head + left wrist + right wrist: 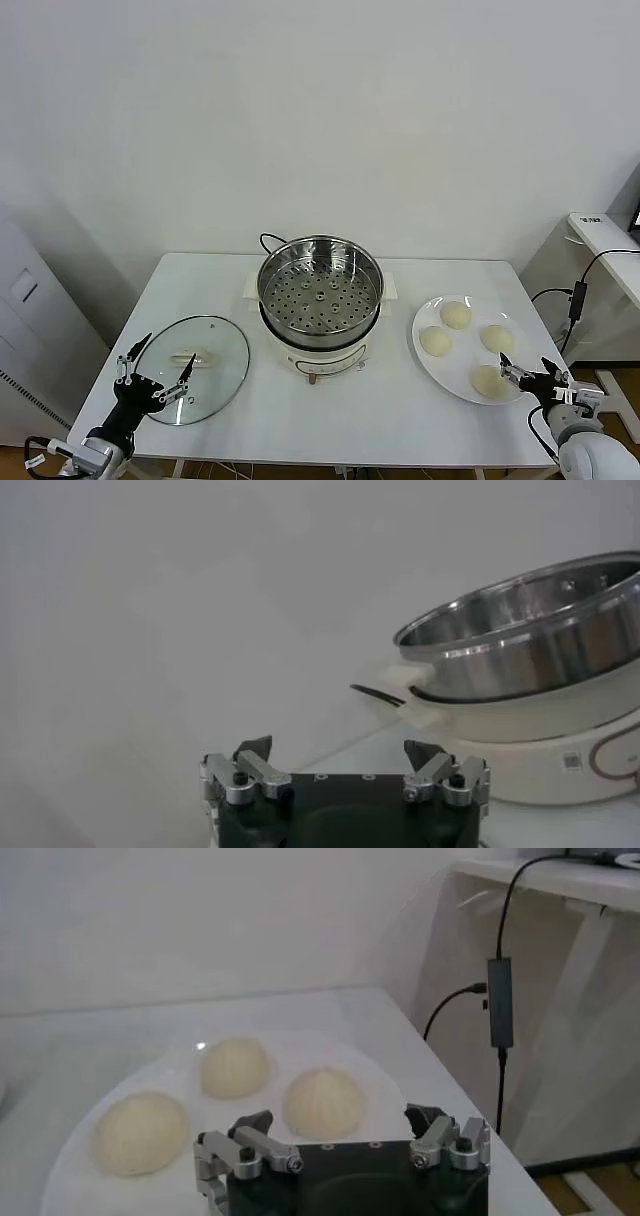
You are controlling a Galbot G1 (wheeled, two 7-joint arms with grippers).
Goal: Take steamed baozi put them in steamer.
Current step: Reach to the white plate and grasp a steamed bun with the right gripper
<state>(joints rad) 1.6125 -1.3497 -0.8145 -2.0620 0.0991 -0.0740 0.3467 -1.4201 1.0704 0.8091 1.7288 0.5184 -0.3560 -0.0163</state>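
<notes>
The steel steamer [320, 285] with a perforated floor sits on a cream-white pot [318, 358] at the table's middle and holds nothing. Four cream-white baozi lie on a white plate [466, 347] to the right: one far [455, 315], one left [435, 341], one right [497, 338], one near [489, 380]. My right gripper [525, 372] is open and empty, low at the plate's front right edge beside the near baozi. In the right wrist view my right gripper [340, 1120] faces three baozi, the closest [322, 1103] just ahead of it. My left gripper [155, 375] is open and empty at the front left.
A round glass lid [195, 368] lies flat left of the pot, under my left gripper. In the left wrist view the steamer [530, 630] stands ahead to one side. A black loop sticks out behind the pot. A side table with a cable [578, 295] stands off the right edge.
</notes>
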